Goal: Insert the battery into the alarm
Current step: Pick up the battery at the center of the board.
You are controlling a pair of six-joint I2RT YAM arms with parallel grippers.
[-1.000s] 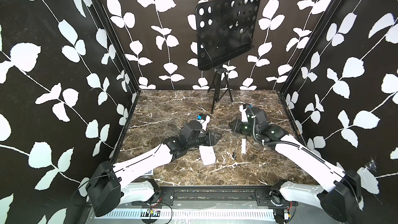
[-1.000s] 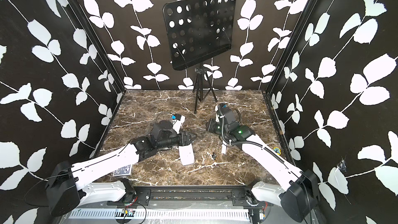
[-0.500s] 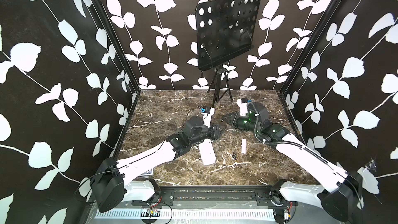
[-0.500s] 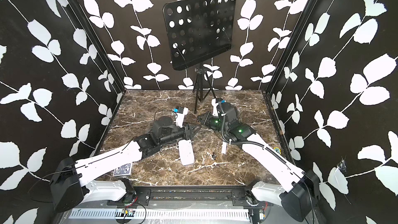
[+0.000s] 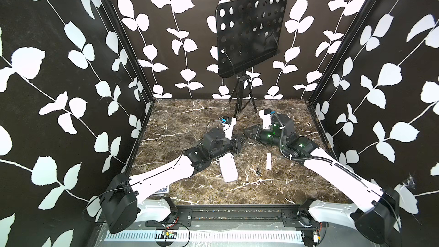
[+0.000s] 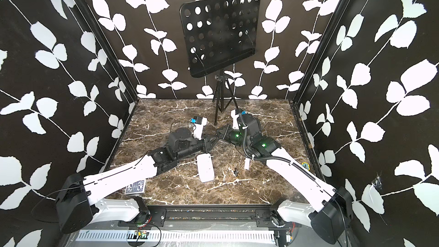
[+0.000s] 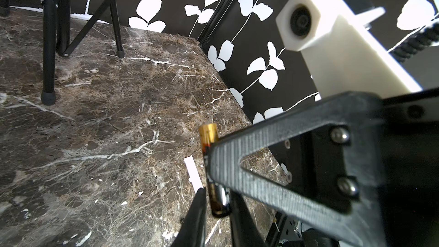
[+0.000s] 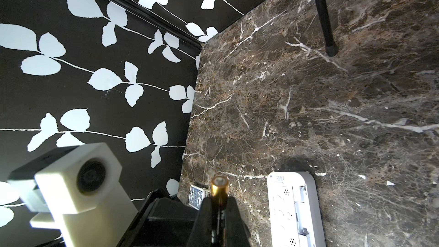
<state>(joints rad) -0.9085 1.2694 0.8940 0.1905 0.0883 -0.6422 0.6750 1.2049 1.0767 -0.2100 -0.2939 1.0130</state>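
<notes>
The scene is lit brightly and evenly; soft shadows are cast on the bench. The near white camera housing is blurred.

White arms, black joints (green lights).

Battery: AA, gold end, black body. It is clamped in my right gripper and held off the table, with the gold end poking out past the fingers. Its other end sits between the fingers of my left gripper; can't tell if they touch it. Alarm: white rounded slab, lying flat on the marble table near the middle, back side up, battery bay open.
</notes>
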